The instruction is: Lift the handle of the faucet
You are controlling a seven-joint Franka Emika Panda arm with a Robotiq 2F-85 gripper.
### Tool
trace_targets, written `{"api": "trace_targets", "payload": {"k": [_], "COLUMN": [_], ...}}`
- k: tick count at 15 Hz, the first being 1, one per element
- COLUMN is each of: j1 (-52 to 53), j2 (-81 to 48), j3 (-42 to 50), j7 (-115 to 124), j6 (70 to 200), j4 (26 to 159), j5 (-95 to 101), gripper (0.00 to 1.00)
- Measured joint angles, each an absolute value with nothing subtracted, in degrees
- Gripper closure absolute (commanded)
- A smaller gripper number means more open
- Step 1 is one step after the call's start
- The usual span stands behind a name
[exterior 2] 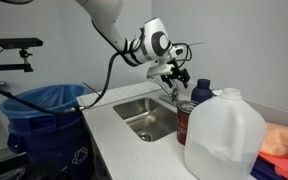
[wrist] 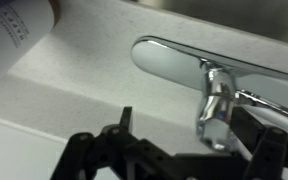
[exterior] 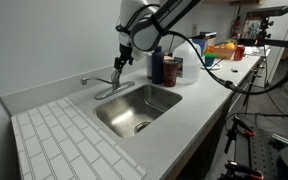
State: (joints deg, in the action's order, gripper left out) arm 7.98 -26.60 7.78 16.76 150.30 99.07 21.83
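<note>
the tool (wrist: pixel 199 150) hangs released, fingers spread, just over the faucet (exterior: pixel 106 84) at the sink's (exterior: pixel 114 108) 10 o'clock rim. the handle (wrist: pixel 174 60) lies at the tool's 6 o'clock, probably so a finger can slip under.

chrome faucet (exterior: pixel 108 88) behind the sink (exterior: pixel 134 110); its slim handle (exterior: pixel 90 79) points steeply up.

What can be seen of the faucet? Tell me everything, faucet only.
The faucet is shiny chrome: rounded base, long low spout, short lever handle on top. It stands on the pale countertop behind the steel sink. The pincer hovers close above; contact cannot be told.
</note>
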Motion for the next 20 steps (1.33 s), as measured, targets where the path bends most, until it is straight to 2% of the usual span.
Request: {"api": "trace_targets", "payload": {"k": [9, 15, 20], "j1": [11.6, 6.1, 4.6], "j2": [-26.7, -22.9, -17.4], "j3": [11.6, 3.1, 0.3], "j7": [20.3, 12.5, 7.3], "j6": [151.9, 151.2, 148.0], "j4": [99.6, 99.4, 99.4], "j5": [26.9, 9.1, 2.6], "gripper": [0.00, 0.00, 0.00]}}
